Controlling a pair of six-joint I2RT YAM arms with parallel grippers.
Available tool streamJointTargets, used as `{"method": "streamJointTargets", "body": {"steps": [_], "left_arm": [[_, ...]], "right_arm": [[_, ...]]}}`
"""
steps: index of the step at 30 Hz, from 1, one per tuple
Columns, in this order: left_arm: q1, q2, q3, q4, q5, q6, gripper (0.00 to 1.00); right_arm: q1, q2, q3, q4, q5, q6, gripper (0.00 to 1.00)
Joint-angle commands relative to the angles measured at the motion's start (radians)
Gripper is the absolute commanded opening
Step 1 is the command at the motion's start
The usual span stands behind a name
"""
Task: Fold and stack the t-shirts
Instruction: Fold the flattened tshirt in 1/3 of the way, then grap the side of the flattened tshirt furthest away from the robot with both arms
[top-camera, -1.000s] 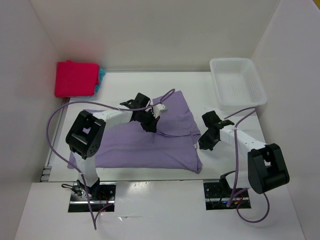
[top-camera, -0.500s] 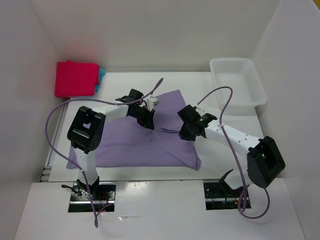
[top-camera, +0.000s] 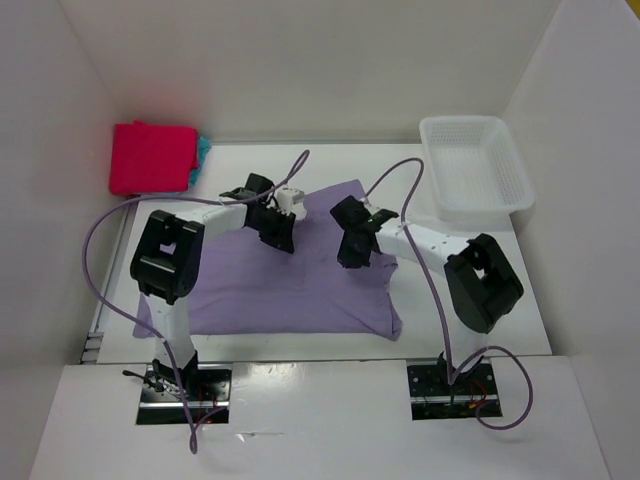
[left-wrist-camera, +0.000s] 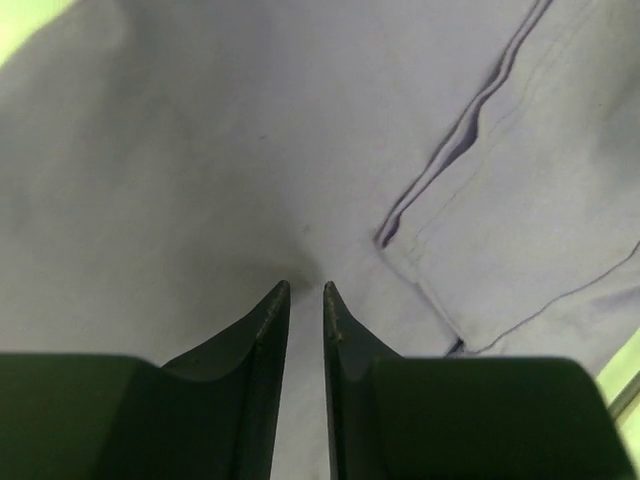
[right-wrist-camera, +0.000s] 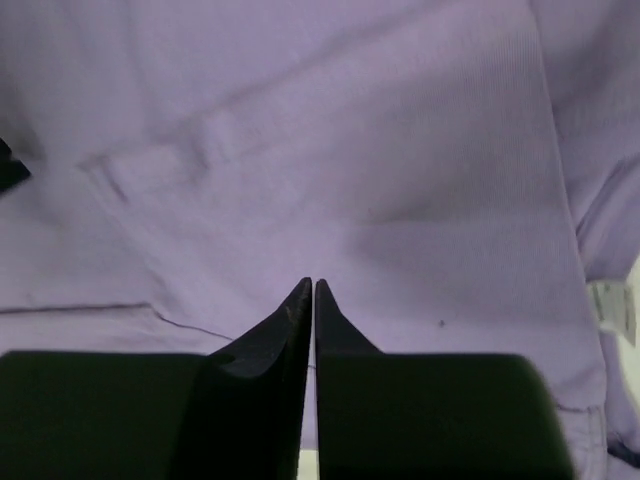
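The limp, light pale lavender cloth t-shirt (top-camera: 280, 290) lay spread across the middle of the desk (top-camera: 350, 160), so I favoured pinching a hem corner; my left hand (left-wrist-camera: 305, 288) stood slightly parted, right hand (right-wrist-camera: 313, 283) clenched empty.

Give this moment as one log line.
lavender t-shirt: spread on table | left gripper: slightly open above it | right gripper: shut above it | magenta t-shirt: folded, far-left

No legible txt, labels, brand marks or nos. in any view. Checked top, L wrist and R wrist cams: nothing readable on any surface.
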Motion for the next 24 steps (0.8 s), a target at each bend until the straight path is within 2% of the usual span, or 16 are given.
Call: {"method": "streamJointTargets", "body": {"steps": [1, 2, 4, 6, 7, 9, 10, 11, 12, 14, 17, 18, 20, 22, 24], "left_arm": [[0.054, -0.082, 0.063, -0.039, 0.022, -0.005, 0.29], [0.072, -0.128, 0.063, -0.057, 0.022, 0.010, 0.31], [0.147, -0.194, 0.090, -0.078, 0.011, 0.033, 0.37], [0.219, -0.232, 0.090, -0.090, -0.009, 0.044, 0.39], [0.305, -0.264, 0.077, -0.090, -0.030, 0.055, 0.40], [0.393, -0.288, 0.038, -0.065, -0.050, 0.066, 0.42], [0.472, -0.298, 0.024, -0.049, -0.062, 0.078, 0.44], [0.509, -0.298, 0.015, -0.039, -0.075, 0.078, 0.51], [0.545, -0.298, 0.003, -0.039, -0.075, 0.090, 0.56], [0.641, -0.289, 0.003, -0.030, -0.075, 0.090, 0.58], [0.743, -0.249, 0.003, -0.001, -0.084, 0.090, 0.59], [0.762, -0.228, 0.016, 0.011, -0.084, 0.101, 0.59], [0.801, -0.199, 0.053, 0.011, -0.096, 0.110, 0.59], [0.819, -0.144, 0.078, 0.011, -0.114, 0.110, 0.62], [0.835, -0.084, 0.115, 0.011, -0.115, 0.110, 0.66]], "right_arm": [[-0.079, 0.008, 0.120, 0.069, -0.005, -0.081, 0.09], [-0.099, 0.020, 0.154, 0.069, -0.005, -0.101, 0.24], [-0.164, 0.057, 0.300, 0.051, -0.005, -0.167, 0.33], [-0.202, 0.169, 0.431, -0.018, 0.004, -0.210, 0.47], [-0.236, 0.216, 0.570, -0.047, 0.004, -0.249, 0.49], [-0.259, 0.363, 0.703, -0.122, 0.029, -0.284, 0.60], [-0.268, 0.411, 0.831, -0.145, 0.051, -0.315, 0.63], [-0.282, 0.509, 0.896, -0.171, 0.067, -0.332, 0.67], [-0.282, 0.558, 1.030, -0.222, 0.093, -0.344, 0.71], [-0.291, 0.708, 1.167, -0.274, 0.162, -0.381, 0.71], [-0.300, 0.905, 1.564, -0.430, 0.216, -0.439, 0.71], [-0.300, 1.045, 1.805, -0.521, 0.236, -0.450, 0.72], [-0.326, 1.056, 1.782, -0.477, 0.183, -0.424, 0.74], [-0.337, 1.103, 1.838, -0.488, 0.182, -0.424, 0.75], [-0.346, 1.112, 1.817, -0.471, 0.130, -0.437, 0.75]]}}
